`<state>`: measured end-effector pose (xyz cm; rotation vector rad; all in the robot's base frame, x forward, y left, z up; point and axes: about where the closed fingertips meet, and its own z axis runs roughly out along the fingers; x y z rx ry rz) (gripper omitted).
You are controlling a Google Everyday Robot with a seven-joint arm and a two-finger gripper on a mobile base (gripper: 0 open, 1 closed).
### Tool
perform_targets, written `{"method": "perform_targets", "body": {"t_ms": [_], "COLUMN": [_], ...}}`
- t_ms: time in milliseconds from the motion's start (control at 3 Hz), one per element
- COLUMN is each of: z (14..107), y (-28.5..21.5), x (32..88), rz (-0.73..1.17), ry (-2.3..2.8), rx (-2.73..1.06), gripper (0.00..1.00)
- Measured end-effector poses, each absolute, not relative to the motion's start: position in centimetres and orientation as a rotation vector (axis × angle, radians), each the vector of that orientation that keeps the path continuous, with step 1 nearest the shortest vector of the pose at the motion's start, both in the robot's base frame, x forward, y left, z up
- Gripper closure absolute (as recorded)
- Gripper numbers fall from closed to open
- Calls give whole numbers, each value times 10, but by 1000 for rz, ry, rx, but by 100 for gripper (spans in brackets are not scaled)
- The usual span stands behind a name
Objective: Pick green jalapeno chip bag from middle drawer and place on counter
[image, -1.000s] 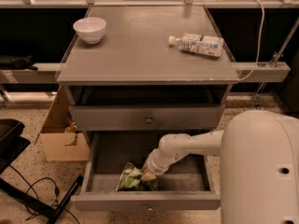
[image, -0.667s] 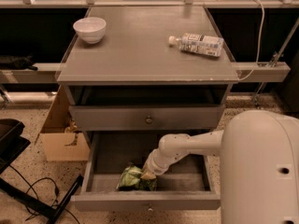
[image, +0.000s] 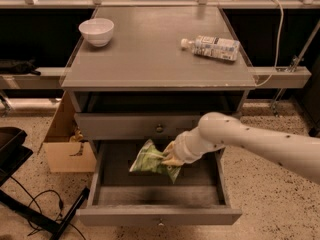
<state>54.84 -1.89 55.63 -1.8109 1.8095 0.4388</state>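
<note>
Pale two-finger gripper (image: 169, 156): above open deep grey middle drawer (image: 160, 215), jaws pinching crinkled light-green foil chip bag (image: 149, 160) | flat grey counter (image: 150, 59): above drawer, bearing white round bowl (image: 96, 31), clear plastic bottle (image: 212, 47)

Carries a white bowl (image: 96, 31) far left and a bottle (image: 212, 47) lying far right on the counter (image: 150, 59), with the gripper (image: 167, 156) clasping the green jalapeno chip bag (image: 149, 160) above the middle drawer (image: 160, 216).
</note>
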Motion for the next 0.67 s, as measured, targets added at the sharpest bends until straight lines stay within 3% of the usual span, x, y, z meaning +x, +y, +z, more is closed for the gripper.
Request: {"method": "perform_targets", "body": {"t_ms": [667], "z": [778], "y": [-69], "x": [578], "rz": [231], "ry": [1526], "rx": [-1929], "gripper": [100]}}
